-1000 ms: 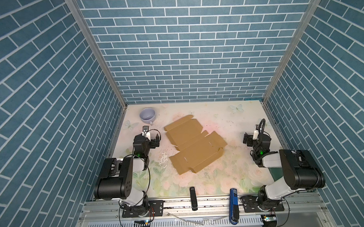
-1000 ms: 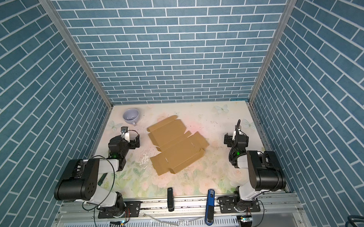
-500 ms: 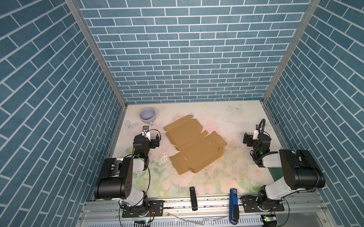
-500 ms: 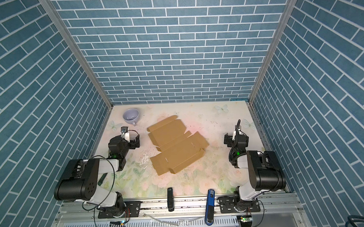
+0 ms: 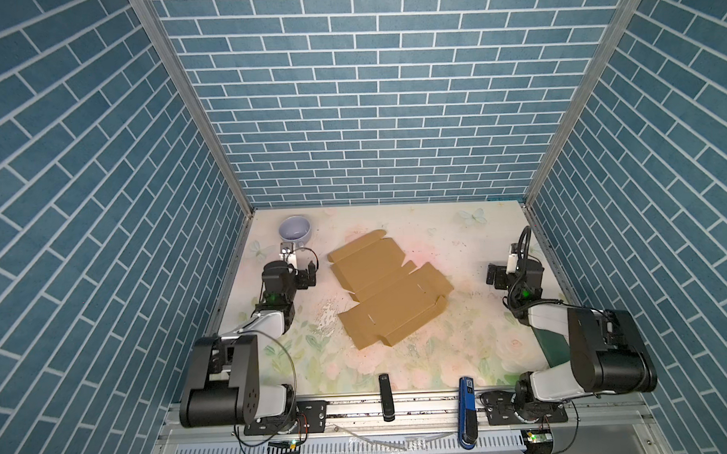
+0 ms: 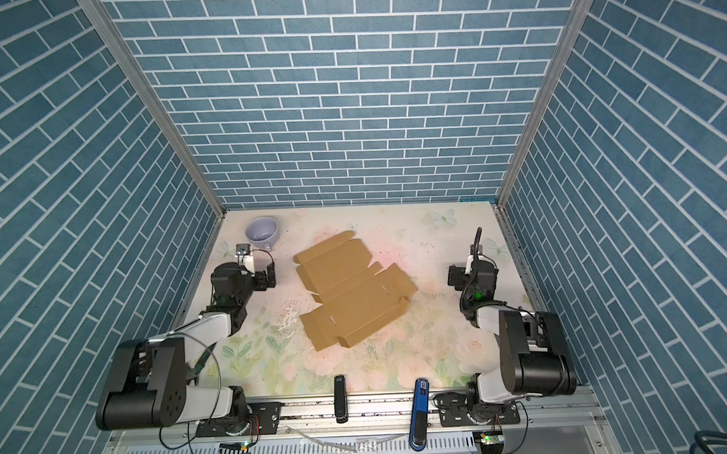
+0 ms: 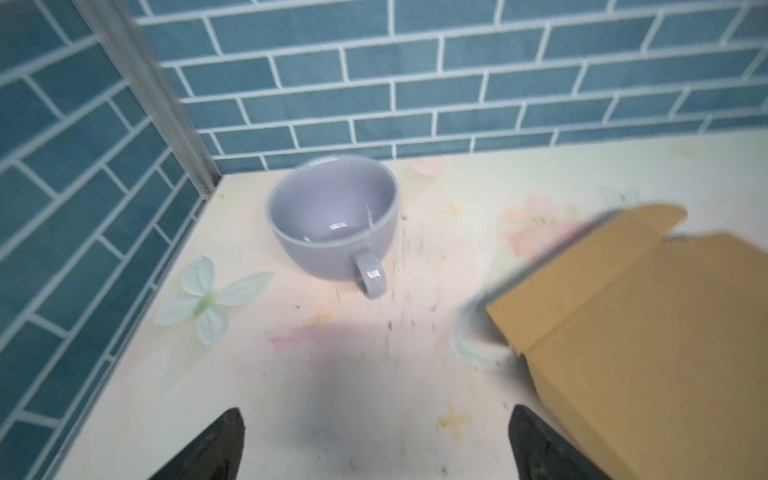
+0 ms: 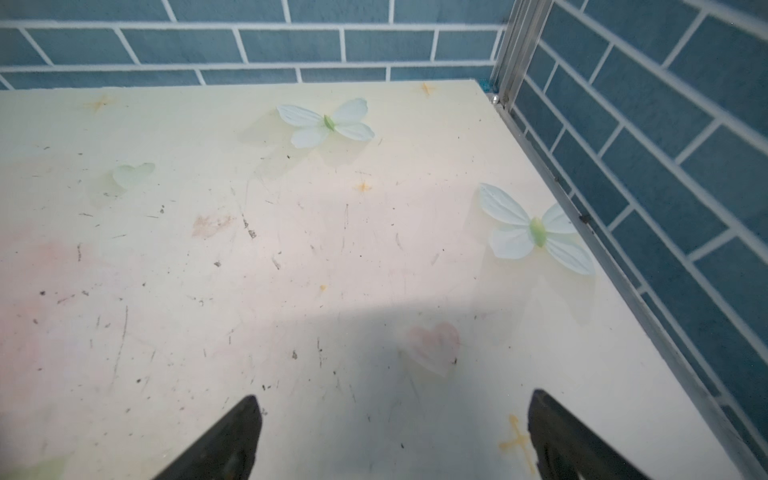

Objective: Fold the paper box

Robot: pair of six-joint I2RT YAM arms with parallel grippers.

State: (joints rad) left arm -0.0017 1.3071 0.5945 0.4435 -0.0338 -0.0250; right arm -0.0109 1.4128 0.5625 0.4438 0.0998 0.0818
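Tan-brown die-cut cardboard paper box [image 5: 391,293] lies unfolded at the middle of the floral-print table [image 5: 465,341], well apart from the left gripper [image 7: 374,440] and right gripper [image 8: 395,432], both spread wide and empty. A lavender ceramic mug [image 5: 295,231] sits far left.

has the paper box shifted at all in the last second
No. The paper box keeps the same spot and the same gap to the lilac cup in both top views.
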